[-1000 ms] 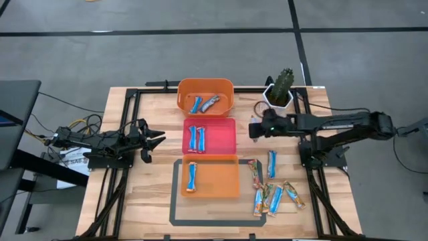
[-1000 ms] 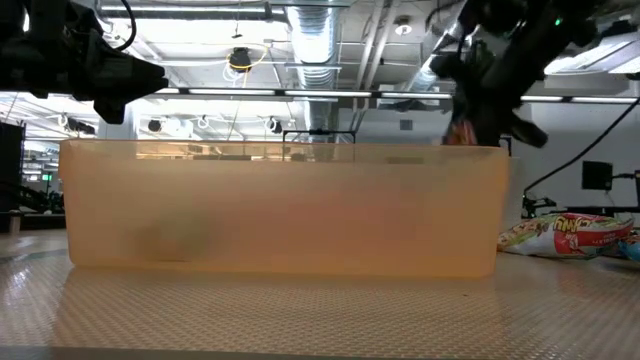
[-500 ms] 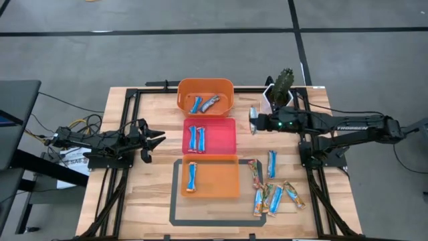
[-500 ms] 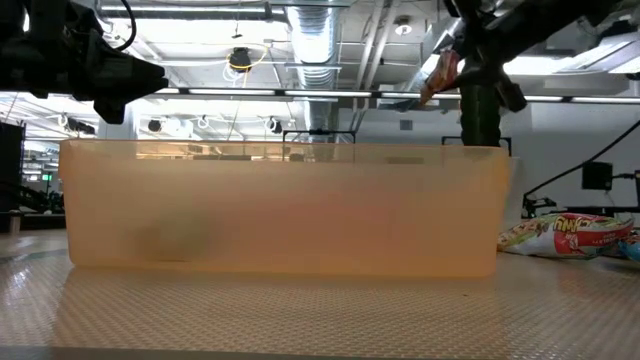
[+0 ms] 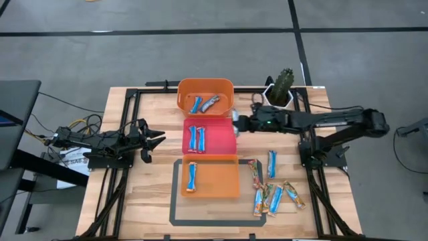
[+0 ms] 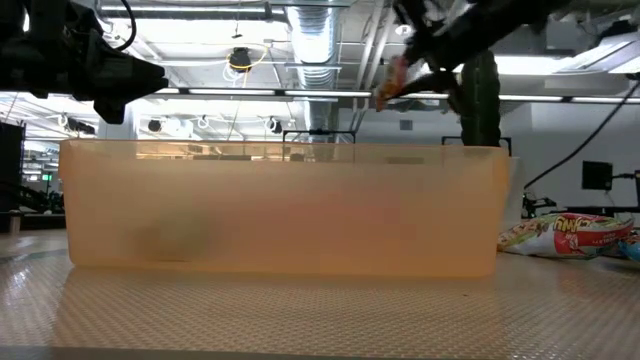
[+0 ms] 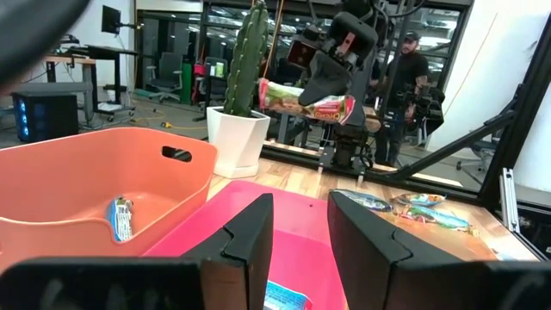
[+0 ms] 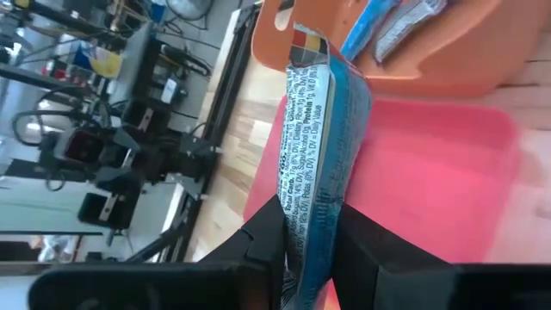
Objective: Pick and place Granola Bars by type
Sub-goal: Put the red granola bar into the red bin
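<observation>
Now the held granola bar (image 8: 314, 138) sits pinched between the two dark fingers (image 8: 267, 232) of the right pincer (image 5: 235, 120), which is clamped on it; its wrapper end sticks out past the fingertips, up in the air over the right edge of the pink-red tray (image 5: 226, 148), close to the far orange bin (image 5: 182, 94). From the left wrist view the same bar (image 7: 306, 98) hangs crosswise under that pincer, beside the cactus in its white pot (image 7: 243, 90). Two blue-and-white bars (image 5: 196, 138) lie side by side in the pink-red tray, one more blue-and-white bar (image 5: 192, 177) lies in the near orange tray (image 5: 224, 184), and two bars (image 5: 204, 103) rest in the far bin. Loose bars (image 5: 269, 189) lie scattered on the desk (image 5: 157, 194) to the right of the trays. Over on the left side, the left pincer (image 5: 157, 139) waits raised, its fingers (image 7: 250, 237) a little apart and gripping nothing.
</observation>
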Controlling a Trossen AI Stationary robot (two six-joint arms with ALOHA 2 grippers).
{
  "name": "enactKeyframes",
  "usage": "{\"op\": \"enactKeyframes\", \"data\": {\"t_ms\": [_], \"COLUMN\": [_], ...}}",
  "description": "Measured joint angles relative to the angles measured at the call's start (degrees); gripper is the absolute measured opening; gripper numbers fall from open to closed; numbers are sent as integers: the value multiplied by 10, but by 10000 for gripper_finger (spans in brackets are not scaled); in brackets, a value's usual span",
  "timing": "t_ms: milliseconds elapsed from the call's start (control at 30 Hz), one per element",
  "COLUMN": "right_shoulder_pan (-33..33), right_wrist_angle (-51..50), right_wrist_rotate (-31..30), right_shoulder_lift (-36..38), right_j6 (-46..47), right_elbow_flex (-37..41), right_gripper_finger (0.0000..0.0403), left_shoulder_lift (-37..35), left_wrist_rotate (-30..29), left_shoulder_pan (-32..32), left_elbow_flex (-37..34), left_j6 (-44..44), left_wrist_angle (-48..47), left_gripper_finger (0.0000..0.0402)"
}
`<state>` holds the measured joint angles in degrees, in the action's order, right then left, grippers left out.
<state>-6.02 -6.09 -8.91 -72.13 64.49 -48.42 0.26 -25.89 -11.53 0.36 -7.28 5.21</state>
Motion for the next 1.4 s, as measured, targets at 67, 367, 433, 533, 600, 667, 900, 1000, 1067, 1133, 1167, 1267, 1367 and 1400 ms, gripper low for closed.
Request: {"op": "enactKeyframes", "data": {"t_ms": [67, 367, 433, 533, 600, 667, 900, 1000, 1067, 1133, 1167, 1267, 1367, 1400], "right_shoulder_pan": [2, 23, 28, 34, 34, 34, 33, 33, 33, 33, 33, 30, 29, 27], "right_wrist_angle": [-1, -3, -1, -1, -2, -2, -19, -21, -31, -37, -39, -53, -55, -55], "right_wrist_rotate": [0, 2, 3, 11, 15, 16, 13, 14, 15, 16, 16, 17, 17, 17], "right_shoulder_lift": [-35, -171, -194, -225, -240, -252, -274, -293, -307, -323, -331, -352, -369, -375], "right_j6": [0, 0, 0, -5, -4, -4, 15, 19, 25, 35, 36, 36, 36, 36], "right_elbow_flex": [-27, -152, -178, -213, -229, -237, -242, -242, -242, -242, -242, -242, -242, -242], "right_gripper_finger": [67, 67, 67, 67, 67, 67, 67, 67, 67, 67, 67, 67, 67, 67], "left_shoulder_lift": [0, 0, 0, 0, 0, 0, 0, 0, 0, 0, 0, 0, 0, 0], "left_wrist_rotate": [0, 0, 0, 0, 0, 0, 0, 0, 0, 0, 0, 0, 0, 0], "left_shoulder_pan": [0, 0, 0, 0, 0, 0, 0, 0, 0, 0, 0, 0, 0, 0], "left_elbow_flex": [0, 0, 0, 0, 0, 0, 0, 0, 0, 0, 0, 0, 0, 0], "left_j6": [0, 0, 0, 0, 0, 0, 0, 0, 0, 0, 0, 0, 0, 0], "left_wrist_angle": [0, 0, 0, 0, 0, 0, 0, 0, 0, 0, 0, 0, 0, 0], "left_gripper_finger": [105, 105, 105, 105, 105, 105, 105, 105, 105, 105, 105, 105, 105, 105]}}
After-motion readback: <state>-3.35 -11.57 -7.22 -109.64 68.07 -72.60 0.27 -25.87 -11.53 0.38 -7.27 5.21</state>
